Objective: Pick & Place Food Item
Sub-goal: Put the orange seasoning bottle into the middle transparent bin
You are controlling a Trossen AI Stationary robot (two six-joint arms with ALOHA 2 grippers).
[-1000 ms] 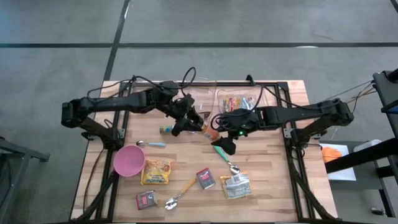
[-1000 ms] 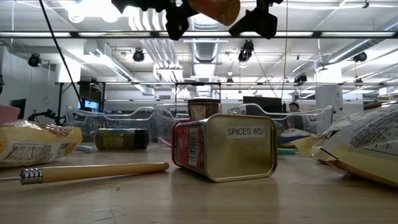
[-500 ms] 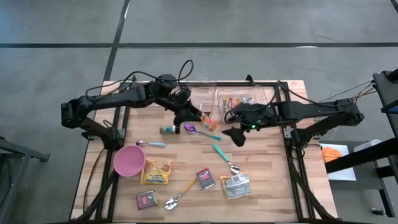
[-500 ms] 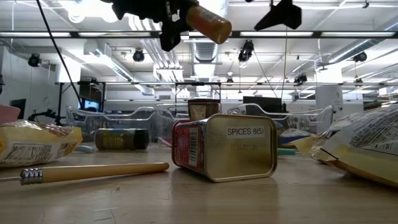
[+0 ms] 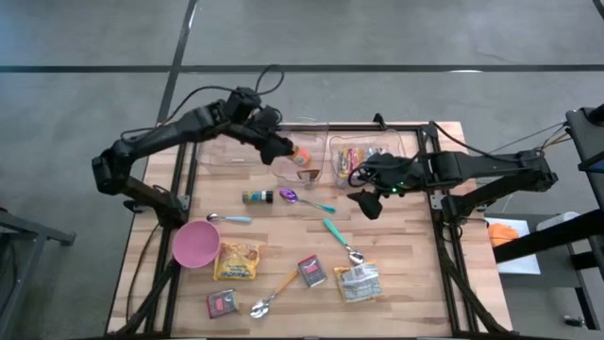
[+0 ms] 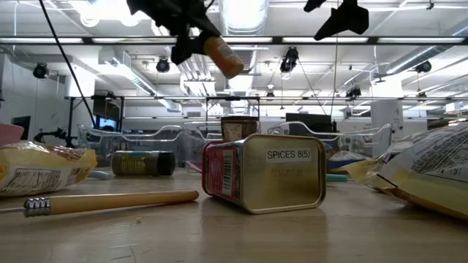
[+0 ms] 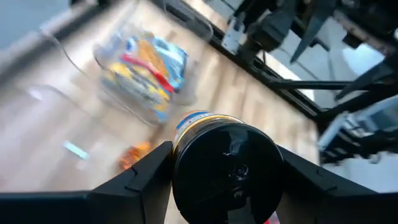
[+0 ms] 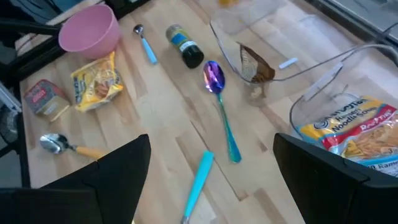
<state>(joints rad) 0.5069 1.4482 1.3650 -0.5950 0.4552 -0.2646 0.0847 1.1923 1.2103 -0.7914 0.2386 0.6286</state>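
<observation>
An orange spice jar (image 5: 301,154) with a black lid (image 7: 227,168) hangs in the air over the middle clear bin at the table's far edge. My left gripper (image 5: 289,151) is shut on it. In the low view the jar (image 6: 223,58) slants down, well above the table. My right gripper (image 5: 369,204) hovers open to the right of the table's middle, with nothing between its fingers (image 8: 124,168). It stands near the right clear bin (image 5: 330,151), which holds noodle packets (image 8: 348,127). My left gripper pinches the jar at its lid end (image 7: 186,155), one finger on each side. The jar lies along the fingers, its black lid toward the wrist. The fingers slant down toward the right. The jar is lifted clear, tilted, its free end lower.
On the table lie a dark bottle (image 5: 257,196), a purple spoon (image 5: 291,196), a blue-handled spoon (image 5: 229,218), a pink bowl (image 5: 195,244), a yellow packet (image 5: 237,260), two spice tins (image 5: 311,271) and another packet (image 5: 357,281). A brown item (image 8: 255,65) lies in the middle bin.
My left gripper has carried the jar from over the table's middle toward the far edge, turning and staying about level, so the jar now hangs over the middle clear bin. My right gripper has drawn back toward the right edge and risen, staying open.
</observation>
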